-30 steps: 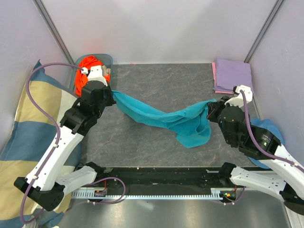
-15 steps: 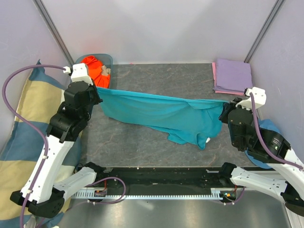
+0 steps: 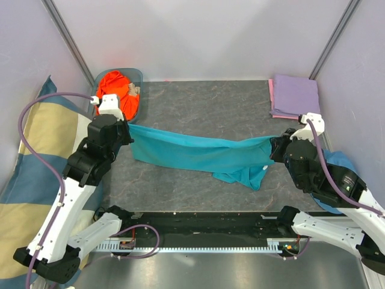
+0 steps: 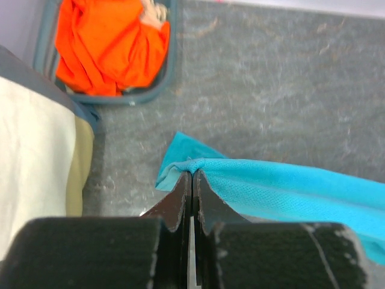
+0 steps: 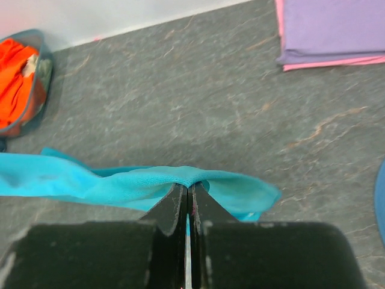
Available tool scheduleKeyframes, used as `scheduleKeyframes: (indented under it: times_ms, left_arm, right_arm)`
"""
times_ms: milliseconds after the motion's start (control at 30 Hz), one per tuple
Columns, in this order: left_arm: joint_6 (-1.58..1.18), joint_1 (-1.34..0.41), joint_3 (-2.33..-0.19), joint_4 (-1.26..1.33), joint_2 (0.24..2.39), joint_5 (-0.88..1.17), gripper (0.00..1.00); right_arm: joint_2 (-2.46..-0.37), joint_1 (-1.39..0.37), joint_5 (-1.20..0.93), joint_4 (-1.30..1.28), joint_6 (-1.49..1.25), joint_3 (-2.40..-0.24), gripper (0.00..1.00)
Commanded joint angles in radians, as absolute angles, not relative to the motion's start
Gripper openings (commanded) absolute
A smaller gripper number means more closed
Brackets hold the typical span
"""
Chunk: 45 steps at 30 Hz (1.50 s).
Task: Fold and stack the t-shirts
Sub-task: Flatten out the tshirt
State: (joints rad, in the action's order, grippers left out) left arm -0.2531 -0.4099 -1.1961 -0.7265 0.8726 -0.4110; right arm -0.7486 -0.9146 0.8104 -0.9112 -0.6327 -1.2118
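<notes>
Spreading seems the step in hand: left fingers (image 4: 184,194) and right fingers (image 5: 178,203), pinched shut on the teal t-shirt (image 3: 192,154), stretch it nine to three o'clock across the counter (image 3: 204,108); next it needs laying flat.

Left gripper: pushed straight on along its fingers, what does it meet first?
Beyond the teal t-shirt fold it pinches, the left gripper likely meets the back wall; the bin with the orange t-shirt lies left of that line. Depth is unclear.

Pale lavender walls (image 3: 210,36) enclose a grey marbled tabletop (image 3: 204,102).
</notes>
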Motion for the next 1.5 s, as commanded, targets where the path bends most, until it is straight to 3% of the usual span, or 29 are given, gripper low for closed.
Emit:
scheduleKeyframes:
  times_ms: [0,267,433,567,700,833,1033,1300,1467]
  left_arm:
    - [-0.284,-0.403,-1.163,-0.706,0.867,-0.365,0.02]
    - [-0.218,-0.403,-1.262,-0.606,1.0,-0.361,0.02]
    - [-0.186,-0.403,-1.365,-0.491,1.13,-0.385,0.02]
    - [-0.167,-0.402,-1.512,-0.459,1.236,-0.376,0.02]
    - [-0.146,-0.388,-1.681,-0.494,1.339,-0.353,0.02]
    - [-0.126,-0.377,-1.831,-0.54,1.364,-0.342,0.02]
    - [-0.123,-0.377,-1.807,-0.569,1.292,-0.333,0.02]
    - [-0.219,-0.377,-1.507,-0.656,0.993,-0.209,0.02]
    - [-0.32,-0.377,-1.52,-0.834,0.801,-0.103,0.02]
  right_arm:
    - [-0.742,-0.917,0.745,-0.894,-0.655,-1.212,0.0]
    - [-0.837,-0.917,0.965,-0.816,-0.52,-1.247,0.0]
    - [-0.969,-0.902,1.095,-0.565,-0.321,-1.255,0.0]
    - [-1.087,-0.792,0.929,-0.41,-0.155,-1.38,0.0]
    - [-1.242,-0.629,0.787,-0.411,-0.088,-1.558,0.0]
    - [-1.336,-0.574,0.753,-0.426,-0.019,-1.73,0.0]
    - [-1.342,-0.565,0.703,-0.466,-0.023,-1.812,0.0]
    - [-1.089,-0.566,0.471,-0.603,-0.176,-1.617,0.0]
    - [-0.97,-0.566,0.443,-0.754,-0.187,-1.787,0.0]
